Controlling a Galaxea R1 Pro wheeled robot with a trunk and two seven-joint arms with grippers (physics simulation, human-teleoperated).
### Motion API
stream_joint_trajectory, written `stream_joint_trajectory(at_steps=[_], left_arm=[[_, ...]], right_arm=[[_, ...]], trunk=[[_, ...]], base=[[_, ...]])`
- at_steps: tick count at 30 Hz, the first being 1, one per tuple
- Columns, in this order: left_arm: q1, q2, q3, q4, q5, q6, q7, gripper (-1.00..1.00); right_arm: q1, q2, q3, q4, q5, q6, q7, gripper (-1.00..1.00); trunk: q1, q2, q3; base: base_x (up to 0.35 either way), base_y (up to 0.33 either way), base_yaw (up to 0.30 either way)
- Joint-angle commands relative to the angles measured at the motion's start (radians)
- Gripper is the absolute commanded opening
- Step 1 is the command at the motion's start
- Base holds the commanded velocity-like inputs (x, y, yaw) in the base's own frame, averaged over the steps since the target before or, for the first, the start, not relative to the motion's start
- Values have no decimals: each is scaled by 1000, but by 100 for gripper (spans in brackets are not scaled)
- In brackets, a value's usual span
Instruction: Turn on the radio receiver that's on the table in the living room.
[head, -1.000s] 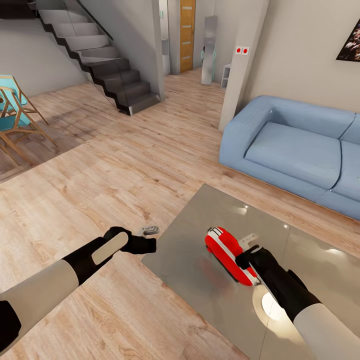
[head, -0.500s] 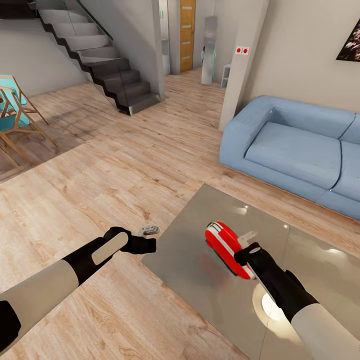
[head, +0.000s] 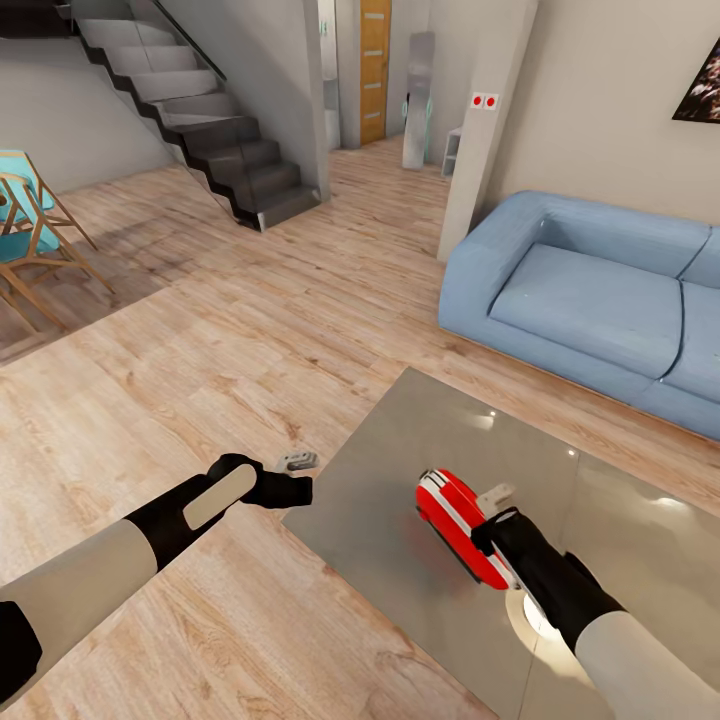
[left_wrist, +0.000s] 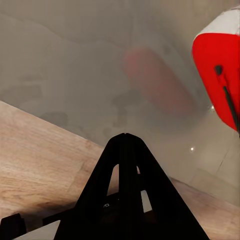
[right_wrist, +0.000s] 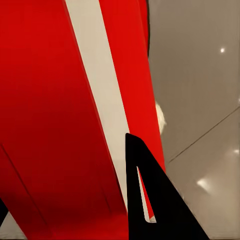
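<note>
We see the red radio (head: 460, 522) held up above the glossy grey table (head: 400, 480), towards its near middle, with its long side running from far left to near right. Our right gripper (head: 492, 532) is pressed up against the radio's near right end; in the right wrist view the red body with its white band (right_wrist: 95, 95) sits right against one dark finger (right_wrist: 150, 200), and the fingers hold it. Our left gripper (head: 295, 490) hangs just off the table's left edge over the wood floor (head: 200, 330), its fingers pressed together to a point (left_wrist: 125, 145), holding nothing, well apart from the radio (left_wrist: 220, 75). The small grey piece just beyond that gripper is part of our own wrist. Far right of the table stands a blue sofa (head: 590, 300); a dark staircase (head: 200, 120) rises at the far left, and a wooden chair (head: 30, 240) stands at the left edge.
</note>
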Motion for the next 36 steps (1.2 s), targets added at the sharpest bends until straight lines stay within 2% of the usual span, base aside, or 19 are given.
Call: stream_joint_trajectory(at_steps=[1,20,36], left_arm=[[0,0,0,0,0,0,0,-100],[0,-1,-1,0,0,0,0,-100],[0,-1,-1,0,0,0,0,-100]], right_arm=[[-1,1,0,11,5,0,0,-100],[-1,3,1,44,5,-6,-1,-100],[-1,2,-3,50,2,-107,3,-100]], trunk=[[0,0,0],[0,0,0],[0,0,0]], base=[[0,0,0],[0,0,0],[0,0,0]])
